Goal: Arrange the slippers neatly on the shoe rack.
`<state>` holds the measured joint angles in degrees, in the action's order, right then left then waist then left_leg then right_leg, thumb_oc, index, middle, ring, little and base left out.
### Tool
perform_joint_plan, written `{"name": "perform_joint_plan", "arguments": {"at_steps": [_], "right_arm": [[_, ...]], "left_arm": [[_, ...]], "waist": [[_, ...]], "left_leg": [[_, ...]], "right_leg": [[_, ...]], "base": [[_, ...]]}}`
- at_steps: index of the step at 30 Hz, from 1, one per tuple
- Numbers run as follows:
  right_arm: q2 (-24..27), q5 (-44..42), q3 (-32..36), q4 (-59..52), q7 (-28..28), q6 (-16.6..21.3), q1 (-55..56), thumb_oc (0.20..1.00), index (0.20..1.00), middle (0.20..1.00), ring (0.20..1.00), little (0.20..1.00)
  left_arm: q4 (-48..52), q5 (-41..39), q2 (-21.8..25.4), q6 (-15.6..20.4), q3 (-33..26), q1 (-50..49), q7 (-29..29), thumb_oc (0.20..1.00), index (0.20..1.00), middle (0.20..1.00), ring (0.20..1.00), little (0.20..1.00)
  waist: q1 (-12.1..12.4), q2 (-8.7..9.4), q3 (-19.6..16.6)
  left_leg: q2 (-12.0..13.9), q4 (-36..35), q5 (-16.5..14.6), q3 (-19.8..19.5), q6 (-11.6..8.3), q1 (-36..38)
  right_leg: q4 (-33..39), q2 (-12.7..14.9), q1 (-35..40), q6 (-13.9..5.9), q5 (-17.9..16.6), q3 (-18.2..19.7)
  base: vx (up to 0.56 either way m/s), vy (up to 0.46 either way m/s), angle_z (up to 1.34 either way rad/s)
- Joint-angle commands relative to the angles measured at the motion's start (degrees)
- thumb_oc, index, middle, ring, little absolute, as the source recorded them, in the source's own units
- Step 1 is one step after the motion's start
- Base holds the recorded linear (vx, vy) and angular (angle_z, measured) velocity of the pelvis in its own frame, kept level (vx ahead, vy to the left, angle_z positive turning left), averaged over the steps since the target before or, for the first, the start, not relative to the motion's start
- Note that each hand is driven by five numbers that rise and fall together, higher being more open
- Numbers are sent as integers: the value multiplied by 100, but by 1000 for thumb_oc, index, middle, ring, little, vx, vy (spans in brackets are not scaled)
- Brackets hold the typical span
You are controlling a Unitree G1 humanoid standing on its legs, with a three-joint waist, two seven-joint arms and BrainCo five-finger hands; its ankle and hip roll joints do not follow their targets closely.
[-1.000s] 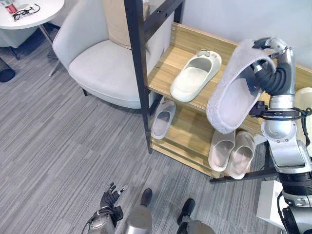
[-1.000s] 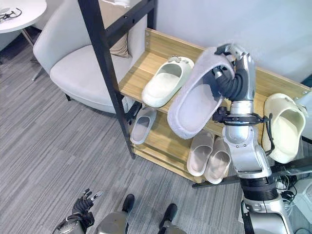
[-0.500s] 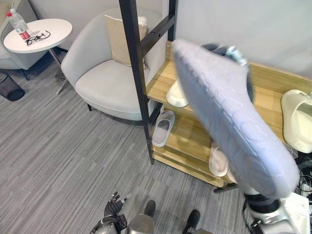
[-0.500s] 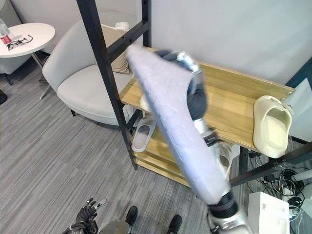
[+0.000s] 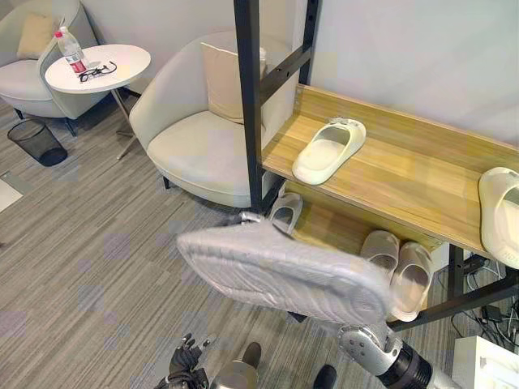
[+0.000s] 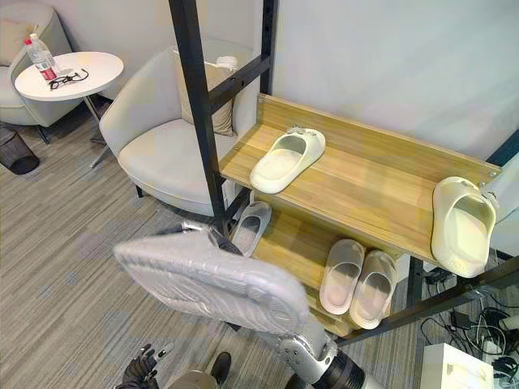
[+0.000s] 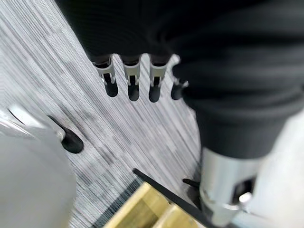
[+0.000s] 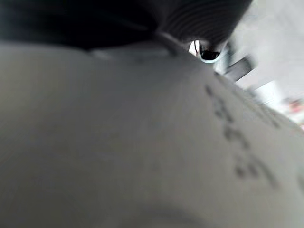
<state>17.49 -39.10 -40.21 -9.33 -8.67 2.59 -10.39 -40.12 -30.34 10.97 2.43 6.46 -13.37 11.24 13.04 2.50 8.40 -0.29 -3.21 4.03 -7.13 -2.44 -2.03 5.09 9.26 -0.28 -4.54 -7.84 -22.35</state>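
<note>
Grey slipper (image 5: pixel 284 274) held sole-up over the floor before the shoe rack (image 6: pixel 381 194); right hand's grip hidden beneath it, cannot tell. Left hand (image 7: pixel 137 80) low, fingers relaxed. Five slippers occupy rack shelves.

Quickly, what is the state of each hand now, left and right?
Left hand: open, fingers relaxed, holding nothing, low over the carpet.
Right hand: carries the grey slipper sole-up; its fingers are hidden behind it, so cannot be told.
</note>
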Motion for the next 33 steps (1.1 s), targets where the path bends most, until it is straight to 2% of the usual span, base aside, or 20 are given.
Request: {"name": "perform_joint_plan", "arguments": {"at_steps": [1, 3, 5, 6, 9, 10, 11, 12, 14, 15, 18, 19, 20, 21, 22, 23, 24, 26, 29, 33], "right_arm": [[358, 2157, 360, -286, 213, 423, -325, 200, 200, 200, 200, 200], [483, 3007, 463, -206, 387, 419, -179, 200, 200, 200, 200, 200], [431, 4110, 679, 636, 1006, 434, -295, 200, 200, 200, 200, 200], [425, 4123, 678, 646, 1016, 439, -303, 200, 200, 200, 200, 200], [389, 5281, 777, 1470, 1897, 453, -834, 200, 200, 200, 200, 200], [446, 5846, 923, 1964, 2497, 383, -1311, 200, 200, 200, 200, 200], [442, 5848, 921, 1977, 2504, 389, -1322, 200, 200, 200, 200, 200], [671, 6439, 1029, 2238, 2964, 252, -1755, 200, 200, 200, 200, 200], [879, 6977, 1084, 2515, 3336, 79, -2124, 200, 200, 200, 200, 200], [877, 6979, 1080, 2526, 3344, 82, -2134, 200, 200, 200, 200, 200], [1380, 7724, 1099, 3140, 4062, -295, -2939, 200, 200, 200, 200, 200], [1516, 7842, 1144, 3387, 4266, -469, -3224, 200, 200, 200, 200, 200], [1515, 7841, 1139, 3395, 4271, -467, -3233, 200, 200, 200, 200, 200], [1699, 7978, 1227, 3635, 4634, -702, -3474, 200, 200, 200, 200, 200], [1699, 7977, 1226, 3637, 4635, -701, -3476, 200, 200, 200, 200, 200], [1859, 8005, 1251, 3949, 4841, -878, -3790, 200, 200, 200, 200, 200], [1857, 7999, 1241, 3966, 4850, -875, -3808, 200, 200, 200, 200, 200], [2056, 7905, 1217, 4506, 5042, -1116, -4338, 200, 200, 200, 200, 200], [2192, 7754, 1265, 4668, 5187, -1180, -4546, 200, 200, 200, 200, 200], [2406, 7469, 1108, 5471, 5355, -1284, -5045, 200, 200, 200, 200, 200]], "left_arm": [[-250, 129, 56, 256, -54, 351, 35, 1000, 1000, 1000, 1000, 1000], [-387, 102, 49, 371, 10, 550, 167, 1000, 1000, 1000, 1000, 1000], [-334, -140, -29, 421, 147, 714, 209, 1000, 1000, 1000, 1000, 1000], [-333, -141, -30, 420, 149, 721, 212, 1000, 1000, 1000, 1000, 1000], [-262, -227, 20, 603, 416, 972, 322, 1000, 1000, 1000, 1000, 1000], [-213, -332, 63, 730, 562, 1203, 406, 1000, 1000, 1000, 1000, 1000], [-217, -333, 63, 731, 561, 1212, 406, 1000, 1000, 1000, 1000, 1000], [-159, -432, 96, 832, 654, 1357, 409, 1000, 1000, 1000, 1000, 1000], [-100, -523, 132, 900, 695, 1440, 414, 1000, 1000, 1000, 1000, 1000], [-102, -524, 130, 900, 692, 1447, 414, 1000, 1000, 1000, 1000, 1000], [-138, -620, 183, 1028, 751, 1623, 421, 1000, 1000, 1000, 1000, 1000], [-123, -722, 191, 1062, 772, 1680, 413, 1000, 1000, 1000, 1000, 1000], [-125, -722, 190, 1062, 770, 1685, 413, 1000, 1000, 1000, 1000, 1000], [-83, -850, 213, 1098, 743, 1737, 424, 1000, 1000, 1000, 1000, 1000], [-84, -851, 212, 1098, 742, 1738, 424, 1000, 1000, 1000, 1000, 1000], [-97, -911, 240, 1148, 744, 1803, 412, 1000, 1000, 1000, 1000, 1000], [-100, -912, 237, 1149, 740, 1811, 411, 1000, 1000, 1000, 1000, 1000], [-54, -1041, 278, 1203, 769, 1858, 388, 1000, 1000, 1000, 1000, 1000], [0, -1112, 292, 1201, 757, 1859, 379, 1000, 1000, 1000, 1000, 1000], [-70, -1275, 300, 1220, 792, 1844, 278, 1000, 1000, 1000, 1000, 1000]], "waist": [[78, -60, 333], [-8, -33, 441], [17, -104, 733], [18, -105, 738], [79, -211, 1187], [136, -306, 1459], [136, -303, 1455], [162, -367, 1606], [199, -391, 1648], [199, -388, 1639], [244, -423, 1733], [267, -449, 1742], [267, -445, 1733], [287, -468, 1756], [284, -466, 1748], [313, -465, 1786], [314, -460, 1781], [361, -476, 1802], [354, -478, 1825], [327, -525, 1818]], "left_leg": [[29, -143, -237, -191, 16, 179], [23, -110, -236, -196, 25, 105], [-39, 58, -227, -246, 50, -112], [-42, 73, -232, -247, 50, -122], [-123, 364, -192, -349, 59, -582], [-145, 644, -176, -406, 53, -978], [-148, 661, -182, -406, 53, -1000], [-195, 920, -164, -437, 44, -1435], [-244, 1117, -178, -453, 48, -1791], [-245, 1131, -183, -451, 48, -1813], [-349, 1464, -221, -431, 55, -2383], [-398, 1601, -241, -435, 53, -2625], [-400, 1613, -245, -432, 53, -2646], [-452, 1776, -297, -442, 61, -2892], [-455, 1774, -292, -443, 62, -2902], [-473, 1935, -499, -459, 42, -3073], [-475, 1947, -504, -454, 43, -3095], [-566, 2285, -595, -420, 67, -3509], [-618, 2556, -678, -401, 77, -3818], [-728, 3165, -838, -306, 155, -4548]], "right_leg": [[-57, 86, 552, -252, 602, -209], [-103, 96, 471, -267, 609, -198], [-220, 125, 322, -257, 632, -247], [-231, 128, 315, -257, 636, -247], [-504, 211, -76, -231, 659, -311], [-795, 302, -426, -194, 702, -344], [-811, 306, -447, -193, 709, -341], [-1020, 381, -792, -174, 725, -351], [-1202, 420, -1106, -151, 751, -333], [-1217, 423, -1129, -150, 756, -329], [-1595, 531, -1699, -123, 836, -253], [-1828, 586, -1951, -103, 912, -207], [-1846, 591, -1976, -103, 920, -202], [-2102, 661, -2239, -99, 1000, -161], [-2100, 663, -2249, -100, 997, -163], [-2386, 678, -2489, -130, 1224, -52], [-2403, 683, -2515, -129, 1231, -45], [-2801, 762, -2923, -93, 1366, 33], [-3096, 836, -3227, -75, 1458, 103], [-3798, 931, -4074, 2, 1641, 315]], "base": [[0, 0, 0], [-52, -7, 2], [-134, 16, -1], [-159, 15, 2], [-250, 7, 19], [-254, 8, 16], [-293, 37, 22], [-162, 38, 28], [-133, 43, 35], [-80, 36, 20], [-112, 80, 8], [-82, 90, 11], [-66, 97, 13], [-29, 40, 14], [7, 34, 23], [36, -3, 24], [6, 43, 22], [-38, 72, 12], [-21, 65, 7], [-31, 87, -1]]}}
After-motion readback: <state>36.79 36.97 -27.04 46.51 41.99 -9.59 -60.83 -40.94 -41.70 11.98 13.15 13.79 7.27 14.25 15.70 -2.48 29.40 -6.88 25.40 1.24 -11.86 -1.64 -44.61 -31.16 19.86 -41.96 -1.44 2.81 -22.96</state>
